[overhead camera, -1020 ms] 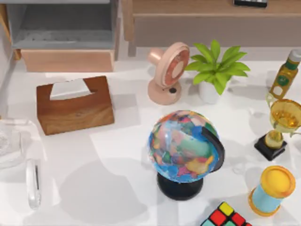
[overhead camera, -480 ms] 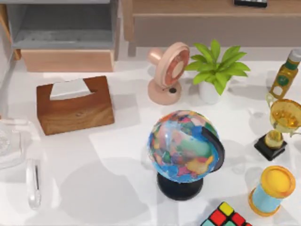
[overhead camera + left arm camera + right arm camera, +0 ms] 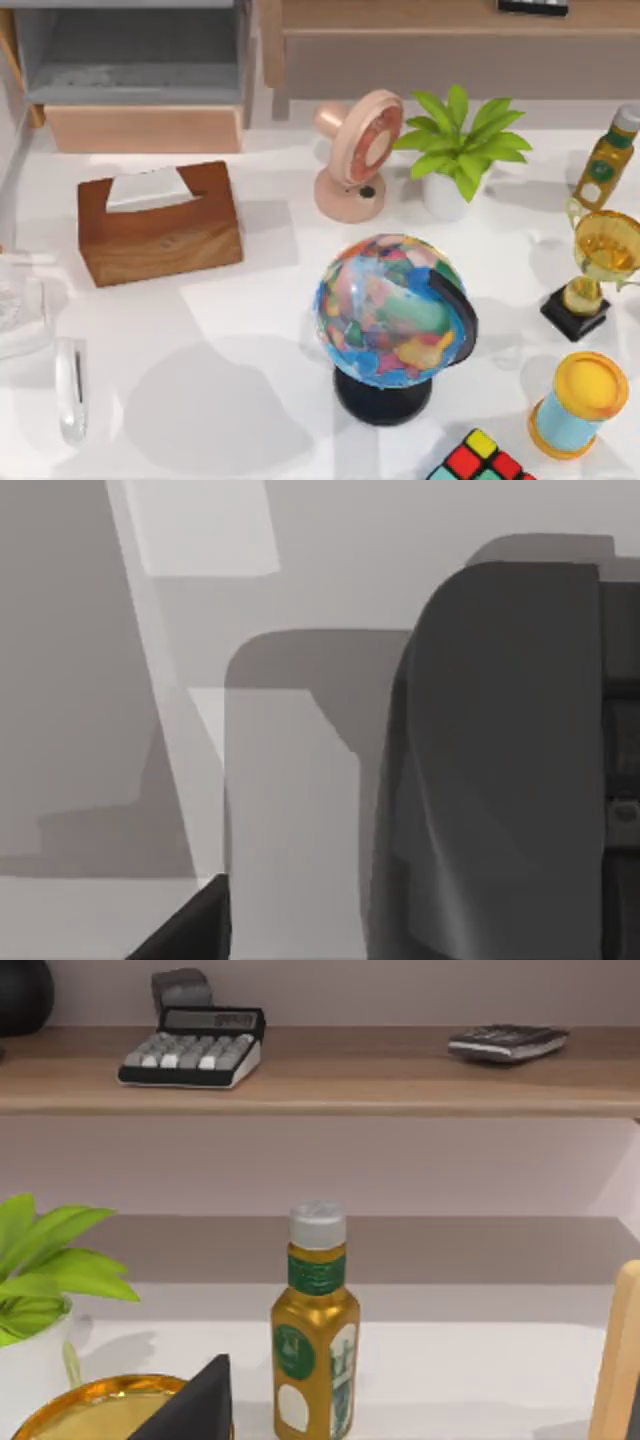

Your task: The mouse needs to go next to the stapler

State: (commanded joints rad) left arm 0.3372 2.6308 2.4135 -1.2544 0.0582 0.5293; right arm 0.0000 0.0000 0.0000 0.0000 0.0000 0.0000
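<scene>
I cannot pick out the mouse for certain in any view. A pale, glassy long thing with a dark slit lies near the table's left edge; it has a stapler's shape, but I cannot be sure. Above it a glassy shape is cut off by the left edge of the top view. In the left wrist view a big dark rounded body stands close to the camera, and one dark fingertip of my left gripper shows. The right wrist view has one dark fingertip of my right gripper, facing a yellow bottle.
On the table stand a wooden tissue box, a pink fan, a potted plant, a globe, a yellow bottle, a trophy, a yellow-topped cylinder and a colour cube. Shelves run along the back.
The glassy shape at the left edge has not moved. The long pale thing and the other objects have not moved.
</scene>
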